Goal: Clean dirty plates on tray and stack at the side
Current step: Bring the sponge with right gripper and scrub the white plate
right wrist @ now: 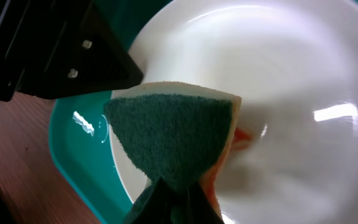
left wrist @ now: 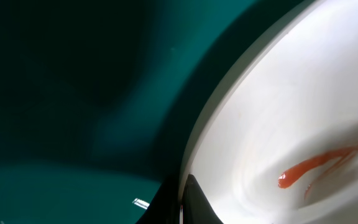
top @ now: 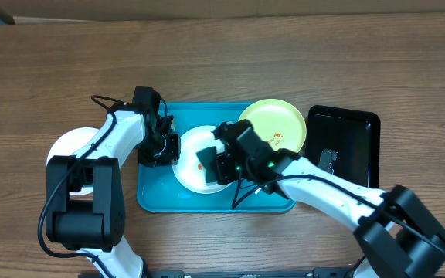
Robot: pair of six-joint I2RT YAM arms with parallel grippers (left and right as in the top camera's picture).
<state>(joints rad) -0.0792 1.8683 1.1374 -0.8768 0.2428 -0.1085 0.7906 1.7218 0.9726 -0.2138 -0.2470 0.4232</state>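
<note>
Two white plates [top: 189, 148] [top: 66, 145], likely, one yellow-green plate [top: 269, 122], one blue tray [top: 153, 194], one black tray [top: 354, 135], one sponge [right wrist: 166, 134]

The counter [top: 52, 69] was brown wood with a darker streaked grain. The tray [top: 153, 197] was bright blue-teal, and a deeper teal in the left wrist view. The plate [top: 185, 174] on it was white, marked with a reddish-orange smear [left wrist: 312, 168]. The second plate [top: 273, 120] was pale yellow-green with small reddish-orange specks. A third plate [top: 62, 147] was plain white. The sponge [right wrist: 173, 137] had a dark green scouring face over a pale yellow body with an orange edge. The small tray [top: 354, 135] was glossy black. The left arm [top: 122, 131] and right arm [top: 323, 189] were white with black joints.
</note>
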